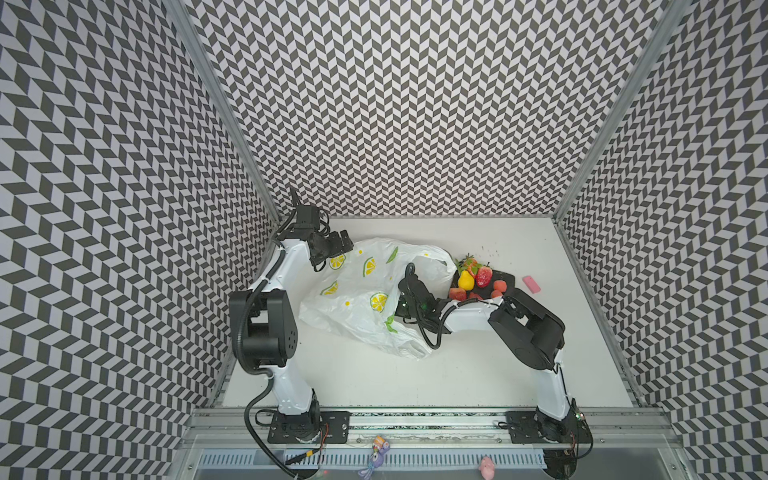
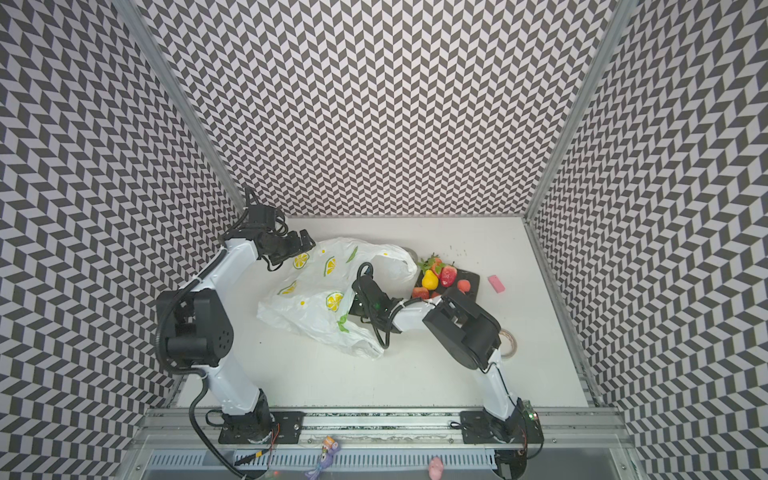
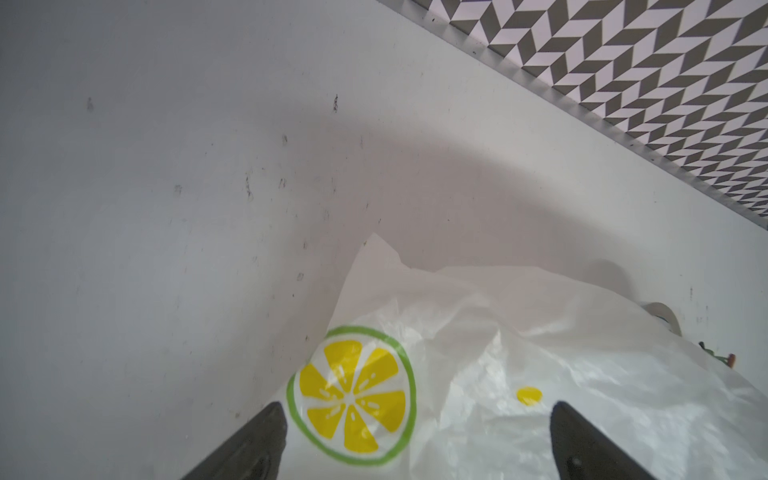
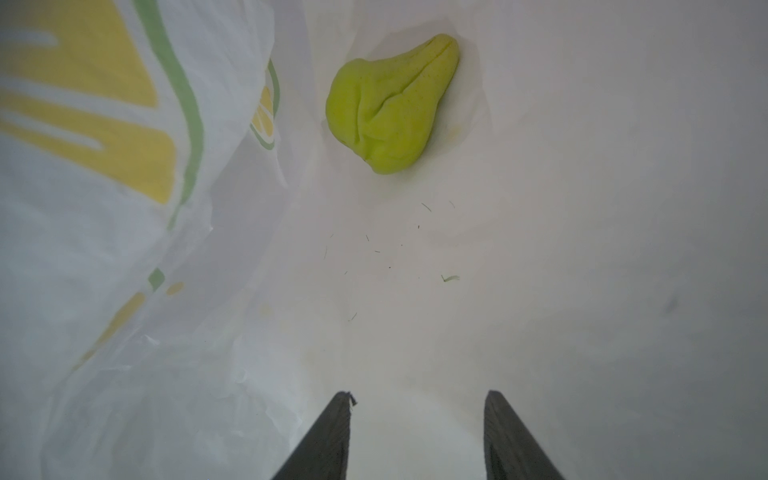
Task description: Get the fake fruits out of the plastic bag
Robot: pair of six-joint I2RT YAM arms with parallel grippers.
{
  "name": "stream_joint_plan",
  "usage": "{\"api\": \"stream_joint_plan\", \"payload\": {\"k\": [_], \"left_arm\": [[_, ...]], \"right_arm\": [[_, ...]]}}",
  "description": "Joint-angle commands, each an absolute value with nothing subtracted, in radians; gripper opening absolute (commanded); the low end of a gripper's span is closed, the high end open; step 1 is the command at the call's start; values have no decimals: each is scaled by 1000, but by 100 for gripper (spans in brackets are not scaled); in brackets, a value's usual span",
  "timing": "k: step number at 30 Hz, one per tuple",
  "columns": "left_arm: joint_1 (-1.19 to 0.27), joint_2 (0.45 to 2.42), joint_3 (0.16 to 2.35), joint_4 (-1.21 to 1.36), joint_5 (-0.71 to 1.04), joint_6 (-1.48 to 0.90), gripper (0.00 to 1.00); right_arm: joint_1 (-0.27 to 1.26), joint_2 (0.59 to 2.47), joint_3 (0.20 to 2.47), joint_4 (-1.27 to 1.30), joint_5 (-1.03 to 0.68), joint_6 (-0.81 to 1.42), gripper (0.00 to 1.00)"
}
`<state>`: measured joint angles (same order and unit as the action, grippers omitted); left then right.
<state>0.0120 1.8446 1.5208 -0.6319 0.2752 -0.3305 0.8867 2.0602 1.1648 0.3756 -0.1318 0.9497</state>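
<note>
Thin crinkly white plastic bag (image 1: 361,291) printed with yellow lemon slices lies crumpled mid-table on the white tabletop (image 1: 374,386), mouth facing right. Inside the bag there is one wrinkled yellow-green pear-shaped plastic fruit (image 4: 390,104) on the inner floor, alone, with a few tiny green specks near it. Also inside the bag is the right gripper (image 4: 419,399), jaws partway apart with nothing between them, well short of that fruit and not touching it. In both top views the right arm (image 1: 469,320) reaches into the bag mouth, its tips hidden by plastic.

Outside the bag, a flat black tray (image 1: 509,277) sits just beside the mouth. It holds glossy red strawberries (image 1: 484,276) with green tops, a small yellow pear (image 1: 466,280) and small orange-red round fruits (image 1: 500,286), all bunched close. A small pink rectangular block (image 1: 531,284) lies on the tabletop right of the tray, apart from it.

At the bag's far-left corner is the left gripper (image 3: 415,411), jaws spread wide and empty, with bag film and a lemon print below. Cannot tell if it touches the plastic.
</note>
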Motion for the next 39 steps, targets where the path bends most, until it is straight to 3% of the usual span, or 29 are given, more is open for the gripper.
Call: {"api": "stream_joint_plan", "payload": {"k": [1,5,7,10,17,18,24,30,35,38,39], "left_arm": [[50,1910,1569,-580,351,-293,100],[59,2003,1592,-591,449,-260,100],[58,2015,1566,-565,485,-259,94],[58,2020,1533,-528,524,-265,74],[57,1986,1504,-483,573,-269,3],[55,1972,1504,-477,576,-265,0],[1,1835,1507,-468,564,-167,0],[-42,1650,1376,-395,574,-100,0],[-35,1671,1337,-396,539,-98,0],[-32,1717,1348,-406,497,-112,13],[-32,1724,1354,-406,472,-123,24]], "right_arm": [[885,2032,1181,420,-144,946,51],[885,2041,1200,410,-150,943,51],[885,2044,1208,406,-156,938,51],[885,2048,1213,403,-159,935,51],[884,2043,1212,390,-159,926,51],[884,2040,1210,388,-155,925,51],[869,1980,1134,385,-140,901,51],[824,1884,1018,373,-125,852,51],[815,1868,993,355,-129,836,52],[815,1869,998,351,-136,841,52],[816,1870,999,351,-138,842,52]]}}
